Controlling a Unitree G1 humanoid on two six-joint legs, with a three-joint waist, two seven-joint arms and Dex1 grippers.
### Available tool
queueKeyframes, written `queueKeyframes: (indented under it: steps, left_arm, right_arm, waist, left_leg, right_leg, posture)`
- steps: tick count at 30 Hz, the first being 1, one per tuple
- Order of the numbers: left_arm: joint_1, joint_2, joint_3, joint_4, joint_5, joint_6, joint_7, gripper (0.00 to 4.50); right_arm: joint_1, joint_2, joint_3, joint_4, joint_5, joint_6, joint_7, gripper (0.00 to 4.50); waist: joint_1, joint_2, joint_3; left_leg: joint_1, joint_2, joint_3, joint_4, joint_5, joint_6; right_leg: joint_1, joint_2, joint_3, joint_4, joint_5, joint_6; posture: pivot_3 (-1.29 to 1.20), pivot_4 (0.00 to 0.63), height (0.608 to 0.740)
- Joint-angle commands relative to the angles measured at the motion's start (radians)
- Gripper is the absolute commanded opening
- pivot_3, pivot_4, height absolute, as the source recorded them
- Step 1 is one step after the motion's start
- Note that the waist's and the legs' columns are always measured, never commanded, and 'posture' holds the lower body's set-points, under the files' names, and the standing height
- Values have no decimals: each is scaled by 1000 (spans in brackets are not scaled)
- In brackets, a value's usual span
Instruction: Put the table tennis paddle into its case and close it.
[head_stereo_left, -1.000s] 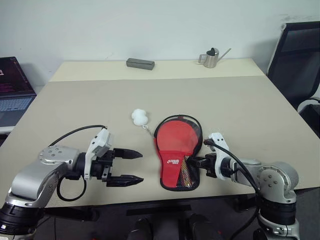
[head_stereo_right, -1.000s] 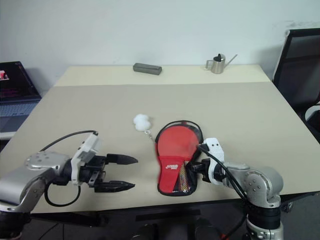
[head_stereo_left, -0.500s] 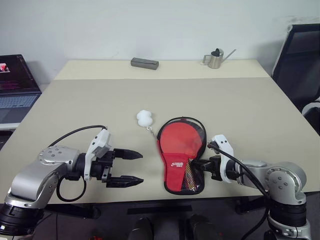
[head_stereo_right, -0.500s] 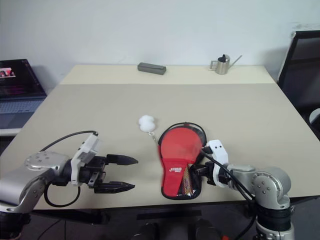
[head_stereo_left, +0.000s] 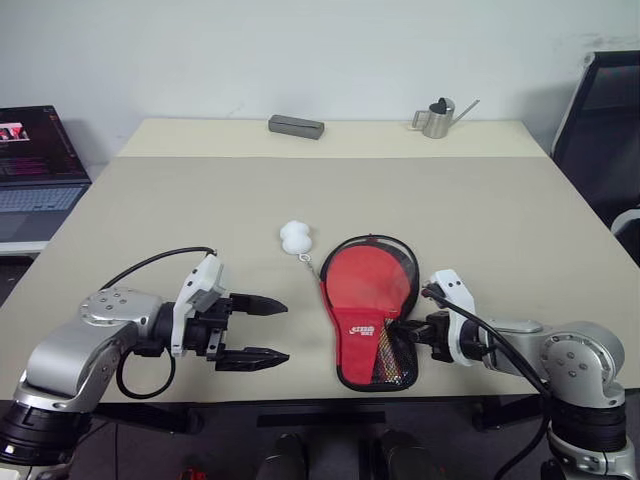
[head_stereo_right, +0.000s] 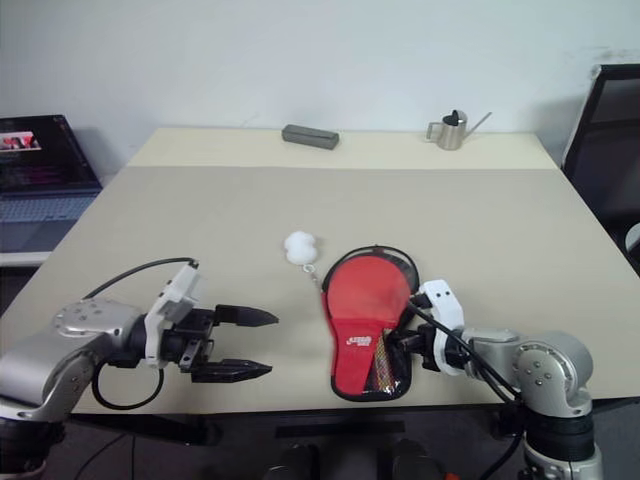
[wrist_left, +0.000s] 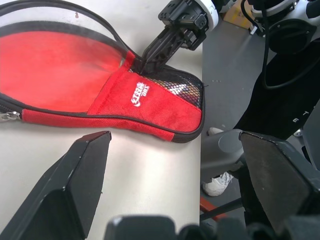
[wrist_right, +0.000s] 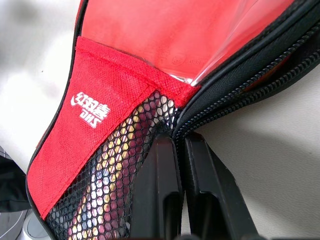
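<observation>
Lying near the front edge of the worktop (head_stereo_left: 500, 210), the case (head_stereo_left: 368, 306) holds the table tennis paddle (head_stereo_left: 362, 285) inside, the right gripper (head_stereo_left: 418, 327) has its jaws clenched on the zipper rim, while the left gripper (head_stereo_left: 268, 330) stands released well apart.

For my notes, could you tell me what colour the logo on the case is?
White, on the case's red fabric panel; clearest in the right wrist view.

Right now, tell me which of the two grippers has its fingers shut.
The right gripper: its fingers are pinched together at the zipper rim of the case. The left gripper hangs spread wide, apart from the case.
</observation>
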Motion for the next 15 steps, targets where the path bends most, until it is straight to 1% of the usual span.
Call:
queueKeyframes:
  steps: [1, 6, 10, 13, 15]
  left_arm:
    - [-12, -3, 3, -14, 0, -16, 3, 4500]
    - [-11, -7, 1, -15, 3, -18, 8, 4500]
    - [-13, -13, -3, -13, 8, -20, 11, 4500]
    - [-16, -17, -7, -11, 10, -23, 14, 4500]
    - [-16, -20, -9, -10, 11, -25, 17, 4500]
  right_arm:
    - [15, -32, -5, 10, 1, 28, -9, 37]
    - [12, -43, 4, 8, 12, 28, -8, 37]
    - [11, -28, 5, -2, 20, 27, -14, 37]
    - [6, -25, -26, -4, -1, 27, -36, 724]
    - [8, -30, -50, -12, -5, 27, -47, 1411]
  waist:
    - [3, 0, 0]
    - [8, 0, 0]
    - [8, 0, 0]
    - [8, 0, 0]
    - [8, 0, 0]
  left_leg:
    - [0, 0, 0, 0, 0, 0]
    - [0, 0, 0, 0, 0, 0]
    - [0, 0, 0, 0, 0, 0]
    - [0, 0, 0, 0, 0, 0]
    - [0, 0, 0, 0, 0, 0]
  right_leg:
    - [0, 0, 0, 0, 0, 0]
    - [0, 0, 0, 0, 0, 0]
    - [0, 0, 0, -1, 0, 0]
    - [0, 0, 0, -1, 0, 0]
    - [0, 0, 0, 0, 0, 0]
  posture:
    - [0, 150, 740]
    - [0, 150, 740]
    - [0, 150, 740]
    - [0, 150, 740]
    - [0, 150, 740]
